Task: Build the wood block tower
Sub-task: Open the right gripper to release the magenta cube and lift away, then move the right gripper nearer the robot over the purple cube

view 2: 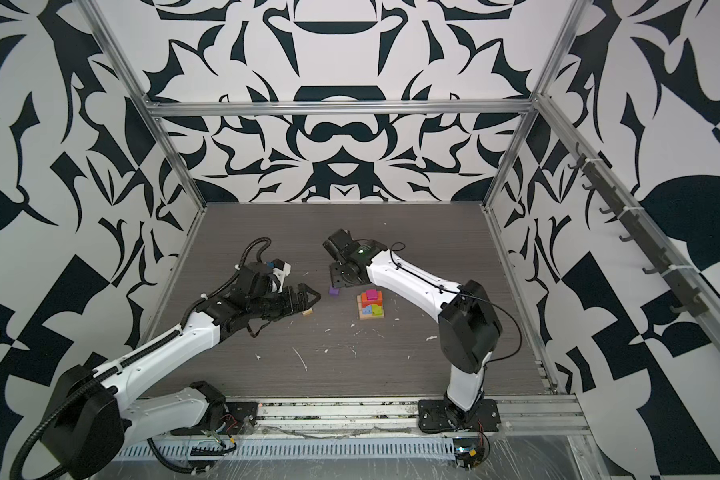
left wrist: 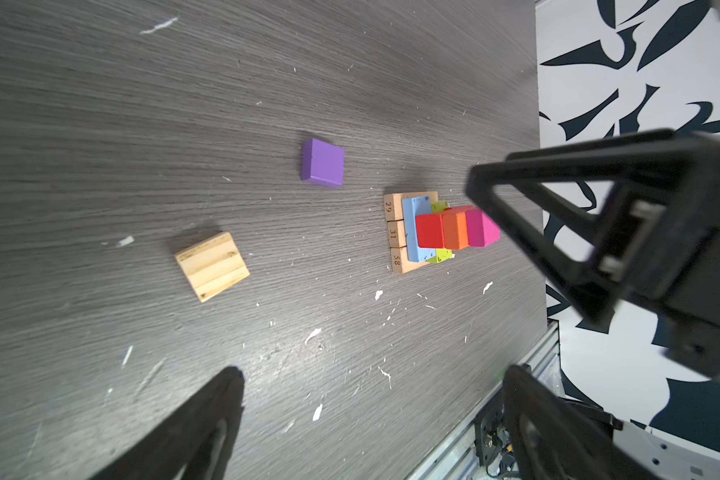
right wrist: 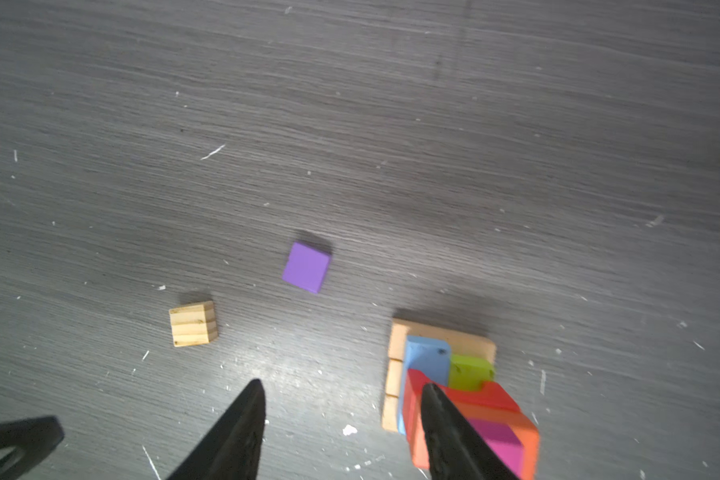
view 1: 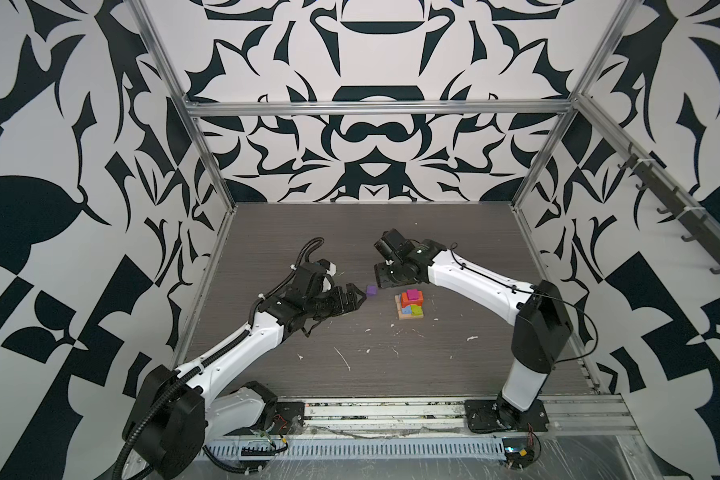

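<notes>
In both top views the tower (view 1: 411,306) stands in the middle of the table (view 1: 454,232), with a magenta block (view 1: 412,294) on top and a purple block (view 1: 371,290) lying just to its left. The left gripper (view 1: 360,299) points at that purple block from the left. The right gripper (view 1: 381,279) hangs just behind the tower, its fingers hidden under the wrist. A tan cube (view 2: 307,311) peeks out from beneath the left gripper in a top view.

Only the left wrist view shows the numbers on the tower's base planks (left wrist: 393,235). There the left gripper (left wrist: 373,370) gapes wide and empty, with the tan cube (left wrist: 212,266) and the purple block (left wrist: 323,163) lying ahead of it, apart from each other.

In the right wrist view the right gripper (right wrist: 341,382) is partly parted and holds nothing. The tower (right wrist: 470,370) sits outside the gap, partly behind one finger (right wrist: 449,428).
</notes>
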Motion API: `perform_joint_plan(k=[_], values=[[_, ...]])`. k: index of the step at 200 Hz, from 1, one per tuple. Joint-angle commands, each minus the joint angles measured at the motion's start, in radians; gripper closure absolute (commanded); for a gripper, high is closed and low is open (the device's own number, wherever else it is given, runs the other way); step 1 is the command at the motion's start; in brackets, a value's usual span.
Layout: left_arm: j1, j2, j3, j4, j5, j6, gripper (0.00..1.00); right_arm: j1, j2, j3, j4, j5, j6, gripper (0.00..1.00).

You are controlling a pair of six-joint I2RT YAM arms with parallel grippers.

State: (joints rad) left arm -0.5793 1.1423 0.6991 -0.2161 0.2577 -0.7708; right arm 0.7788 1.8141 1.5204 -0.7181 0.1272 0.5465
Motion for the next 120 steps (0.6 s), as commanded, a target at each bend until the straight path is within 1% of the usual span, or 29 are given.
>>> perform_joint_plan(k=[1,54,87,120], values=[[-0.002,-0.031,-0.016,-0.04,-0.024,0.003,0.0,0.018,0.028,0.07,0.005,-0.015,0.015,0.34],[-0.002,-0.044,-0.02,-0.053,-0.028,0.005,0.0,0.046,0.158,0.14,0.035,-0.023,0.049,0.3],[-0.002,-0.052,-0.024,-0.057,-0.034,0.01,0.0,0.046,0.221,0.176,0.049,-0.021,0.056,0.31],[-0.002,-0.05,-0.03,-0.057,-0.032,0.01,0.0,0.043,0.271,0.2,0.052,-0.004,0.068,0.34]])
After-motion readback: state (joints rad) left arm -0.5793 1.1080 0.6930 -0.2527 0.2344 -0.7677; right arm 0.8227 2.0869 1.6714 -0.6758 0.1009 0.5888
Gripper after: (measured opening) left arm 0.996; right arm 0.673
